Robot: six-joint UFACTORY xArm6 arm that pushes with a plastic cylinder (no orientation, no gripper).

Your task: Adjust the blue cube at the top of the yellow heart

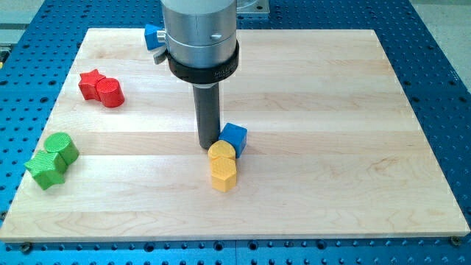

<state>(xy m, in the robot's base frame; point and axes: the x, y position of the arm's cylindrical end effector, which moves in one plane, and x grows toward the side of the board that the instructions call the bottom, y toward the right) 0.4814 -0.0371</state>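
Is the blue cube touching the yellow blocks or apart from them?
Touching: the blue cube leans against the upper yellow block, with my tip at its left.

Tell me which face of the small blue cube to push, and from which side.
Push, don't grip: my tip now sits at the blue cube's left face. Press the flat right face instead, from the view's right, level with its middle. The yellow heart touches it below.

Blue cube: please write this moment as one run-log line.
my tip: touching blue cube's left side | blue cube: at top right of yellow heart, touching | task: adjusting
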